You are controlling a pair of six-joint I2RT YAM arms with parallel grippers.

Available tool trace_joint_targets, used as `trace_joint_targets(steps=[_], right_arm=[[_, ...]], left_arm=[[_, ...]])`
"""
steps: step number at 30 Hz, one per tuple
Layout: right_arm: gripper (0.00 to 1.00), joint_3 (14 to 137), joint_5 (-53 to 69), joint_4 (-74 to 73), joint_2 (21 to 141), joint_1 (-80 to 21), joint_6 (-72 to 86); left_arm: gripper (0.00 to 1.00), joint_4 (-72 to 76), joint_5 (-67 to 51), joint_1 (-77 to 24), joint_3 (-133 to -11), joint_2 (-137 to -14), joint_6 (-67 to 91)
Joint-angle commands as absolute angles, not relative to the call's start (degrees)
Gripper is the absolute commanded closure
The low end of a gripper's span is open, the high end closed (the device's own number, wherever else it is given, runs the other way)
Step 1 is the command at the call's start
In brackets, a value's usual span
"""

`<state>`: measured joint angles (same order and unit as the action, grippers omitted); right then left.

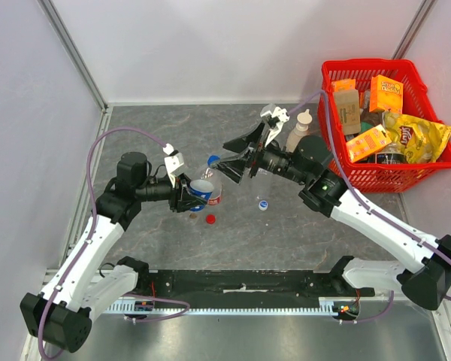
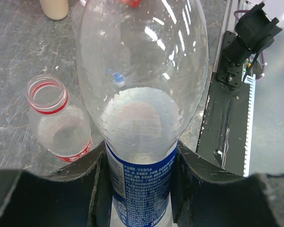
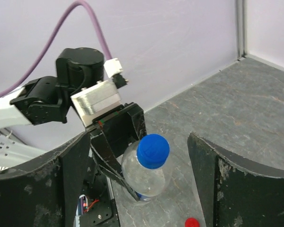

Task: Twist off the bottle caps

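Unscrewed and laid aside: red cap [image 1: 210,219], pale cap [image 1: 263,204]. The blue cap [image 3: 153,150] is left on; its bottle [image 2: 142,184] is pinched by the left gripper [image 2: 141,163], with the right gripper [image 3: 141,142] spread around the cap.

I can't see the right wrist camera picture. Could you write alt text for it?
A blue cap on a clear bottle shows in the gap between the right gripper's wide-open jaws, neither touching it, while the left gripper clamps the bottle's body. A loose red cap lies on the grey table nearby.
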<state>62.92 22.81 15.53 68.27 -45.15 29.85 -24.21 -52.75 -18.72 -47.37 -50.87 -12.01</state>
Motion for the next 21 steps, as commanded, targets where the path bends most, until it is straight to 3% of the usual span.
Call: trace_joint_targets(steps=[1,11,21], right_arm=[[0.14,61.61,17.14,15.56,67.94,-45.09,33.04],[0.37,62.66,16.87,15.73,71.27,-45.26,38.58],[0.50,62.58,17.49,16.43,74.09,-45.18,39.82]], left_arm=[[0.62,-23.38,-50.36,-18.63,-47.11,-50.01,-13.89],[0.62,-23.47,-49.39,-18.72,-47.02,-50.01,-13.89],[0.62,-23.38,-49.31,-18.72,-47.02,-50.01,-13.97]])
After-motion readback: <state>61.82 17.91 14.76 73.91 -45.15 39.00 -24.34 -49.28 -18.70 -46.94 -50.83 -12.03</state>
